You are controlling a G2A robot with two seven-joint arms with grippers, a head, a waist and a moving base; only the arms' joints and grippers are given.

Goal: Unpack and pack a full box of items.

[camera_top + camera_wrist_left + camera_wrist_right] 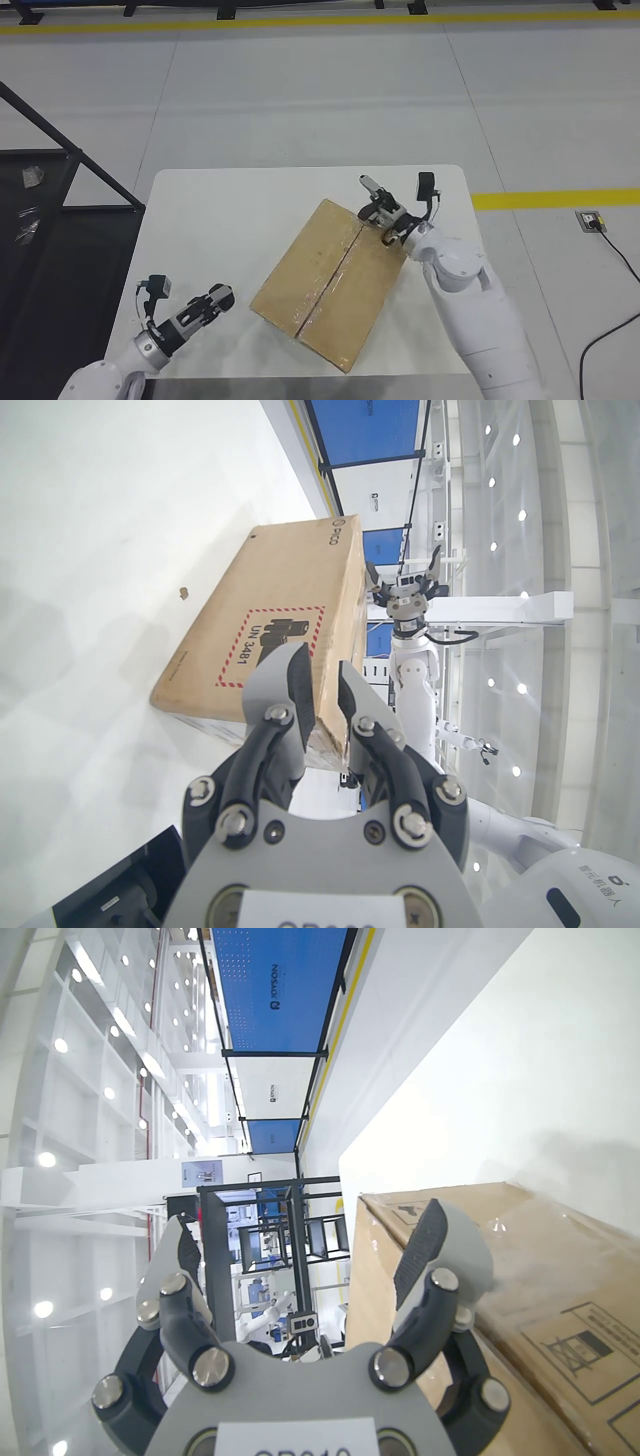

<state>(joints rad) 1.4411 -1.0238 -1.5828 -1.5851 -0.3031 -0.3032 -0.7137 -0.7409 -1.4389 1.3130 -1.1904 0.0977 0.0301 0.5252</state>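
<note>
- Box (328, 280): sealed, diagonal on tabletop (200, 220).
- Right end effector (397, 192): wide, empty, at far corner.
- Left end effector (215, 298): narrow, empty, apart.
- Handling: steady box; work along taped seam.

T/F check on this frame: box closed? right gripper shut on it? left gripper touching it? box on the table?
1. The cardboard box is closed, with its top seam taped. True.
2. The right gripper is shut on the box. False: its jaws stand wide open by a corner of the box.
3. The left gripper touches the box. False: it is apart from the box, over the table.
4. The box lies on the white table. True.
</note>
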